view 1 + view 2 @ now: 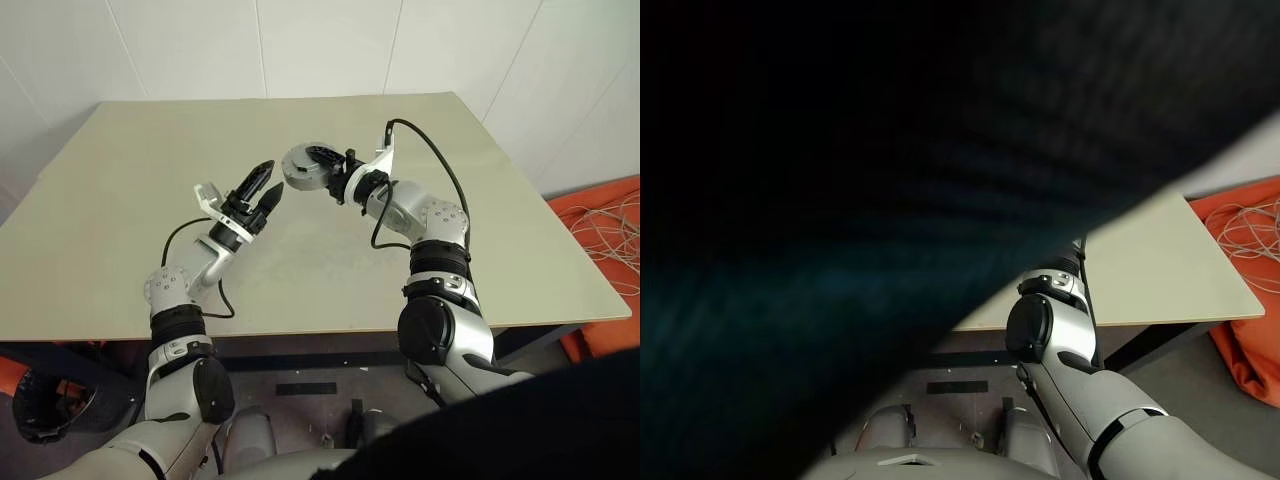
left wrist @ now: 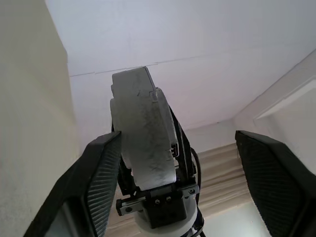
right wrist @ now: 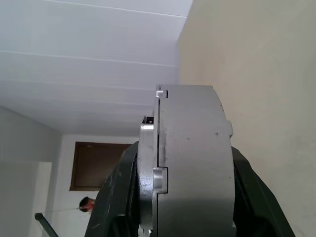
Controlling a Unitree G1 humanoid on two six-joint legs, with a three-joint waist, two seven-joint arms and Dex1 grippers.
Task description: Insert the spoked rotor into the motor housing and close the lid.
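The right tool point(image 3: 182, 197) clamps the grey motor housing point(image 3: 192, 158) edge-on, its lid point(image 3: 147, 173) seemingly closed.

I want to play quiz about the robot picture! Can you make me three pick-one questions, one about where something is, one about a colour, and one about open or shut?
1. Where is the motor housing?
A. lying on the table
B. in the right gripper, above the table
C. on the floor

2. What colour is the cloth beside the table?
A. orange
B. green
C. purple

3. How is the left gripper?
A. shut on the housing
B. shut on nothing
C. open, holding nothing

Answers: 1 B, its fingers clamp the housing in the air. 2 A, the cloth is orange. 3 C, its fingers are spread, apart from the housing.
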